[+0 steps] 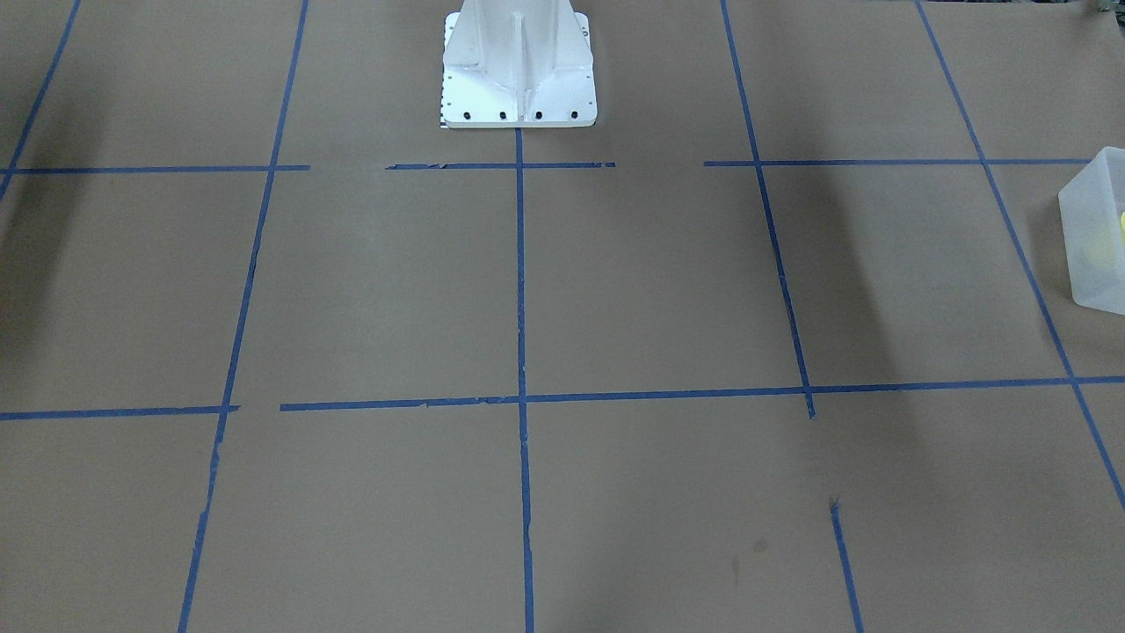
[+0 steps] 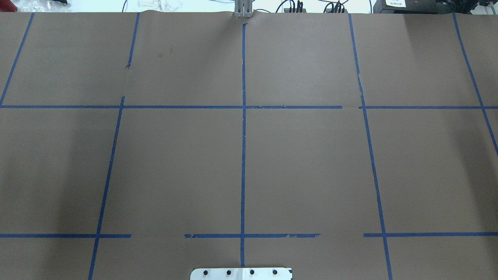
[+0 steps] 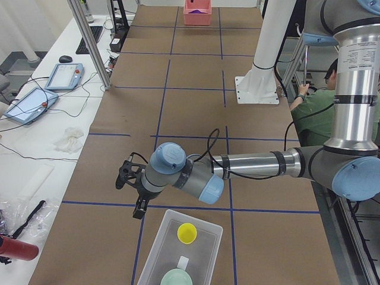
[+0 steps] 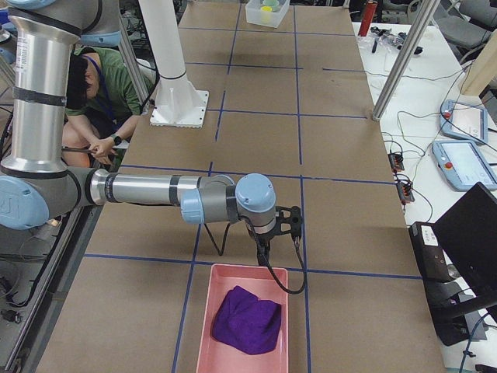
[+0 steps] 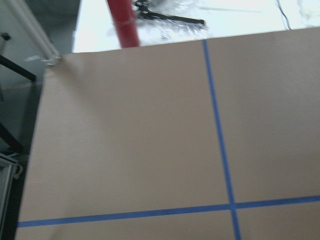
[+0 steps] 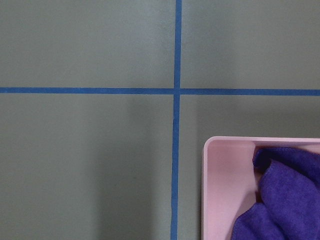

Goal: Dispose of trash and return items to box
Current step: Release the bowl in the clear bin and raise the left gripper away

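The frosted translucent box (image 3: 159,255) stands at the table's left end. It holds the yellow cup (image 3: 187,233) and the pale green bowl (image 3: 176,278), with a small white piece (image 3: 183,262) between them. The box also shows at the front-facing view's right edge (image 1: 1090,237) and far off in the right side view (image 4: 256,13). My left gripper (image 3: 124,177) hovers beside the box's far corner, with nothing seen in it. My right gripper (image 4: 295,225) hovers just beyond a pink tray (image 4: 210,311) holding a purple cloth (image 4: 247,318). Both grippers show only in side views, and both are open.
The pink tray's corner (image 6: 215,165) and the cloth (image 6: 285,190) show in the right wrist view. The white robot base (image 1: 517,79) stands mid-table. A red cylinder (image 5: 122,22) lies past the left table end. A seated person (image 4: 89,93) is behind the robot.
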You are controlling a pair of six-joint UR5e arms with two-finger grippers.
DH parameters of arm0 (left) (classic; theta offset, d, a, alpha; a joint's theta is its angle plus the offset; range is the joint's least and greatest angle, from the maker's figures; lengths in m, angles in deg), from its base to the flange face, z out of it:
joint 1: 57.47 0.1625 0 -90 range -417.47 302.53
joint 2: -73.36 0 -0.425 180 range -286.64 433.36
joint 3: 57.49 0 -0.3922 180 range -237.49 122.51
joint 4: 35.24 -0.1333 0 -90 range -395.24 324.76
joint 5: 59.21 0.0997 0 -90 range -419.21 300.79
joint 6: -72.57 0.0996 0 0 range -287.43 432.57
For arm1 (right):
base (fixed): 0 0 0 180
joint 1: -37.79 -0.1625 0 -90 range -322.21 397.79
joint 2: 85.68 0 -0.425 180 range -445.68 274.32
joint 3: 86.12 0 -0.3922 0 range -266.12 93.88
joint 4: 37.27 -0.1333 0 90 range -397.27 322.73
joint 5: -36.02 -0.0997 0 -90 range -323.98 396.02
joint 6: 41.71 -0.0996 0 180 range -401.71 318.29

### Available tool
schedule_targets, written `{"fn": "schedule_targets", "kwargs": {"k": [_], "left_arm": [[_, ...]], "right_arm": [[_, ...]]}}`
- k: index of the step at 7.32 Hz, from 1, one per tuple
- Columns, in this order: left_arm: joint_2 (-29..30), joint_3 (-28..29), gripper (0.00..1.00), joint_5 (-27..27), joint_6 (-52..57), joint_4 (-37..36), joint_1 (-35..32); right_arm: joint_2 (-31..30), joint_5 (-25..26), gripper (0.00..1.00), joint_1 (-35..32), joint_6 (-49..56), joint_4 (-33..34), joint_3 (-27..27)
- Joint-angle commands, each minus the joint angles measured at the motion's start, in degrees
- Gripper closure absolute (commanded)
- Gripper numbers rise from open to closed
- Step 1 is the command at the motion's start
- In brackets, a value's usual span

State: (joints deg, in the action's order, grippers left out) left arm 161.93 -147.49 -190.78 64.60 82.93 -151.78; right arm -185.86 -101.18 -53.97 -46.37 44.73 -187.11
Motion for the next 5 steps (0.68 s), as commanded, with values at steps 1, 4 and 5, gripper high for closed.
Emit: {"fn": "schedule_targets", "kwargs": {"k": [1,4,5], "left_arm": [[0.03,-10.14,0.00,0.09,0.58,-18.77,4.12],[-0.15,-11.42,0.00,0.00,9.98,-27.55,5.18],[-0.76,-10.81,0.00,0.00,10.17,-27.64,5.18]], "right_arm": [[0.07,0.00,0.00,0.00,0.00,-0.09,0.00],[-0.02,0.00,0.00,0.00,0.00,0.00,0.00],[0.07,0.00,0.00,0.00,0.09,0.00,0.09]]}}
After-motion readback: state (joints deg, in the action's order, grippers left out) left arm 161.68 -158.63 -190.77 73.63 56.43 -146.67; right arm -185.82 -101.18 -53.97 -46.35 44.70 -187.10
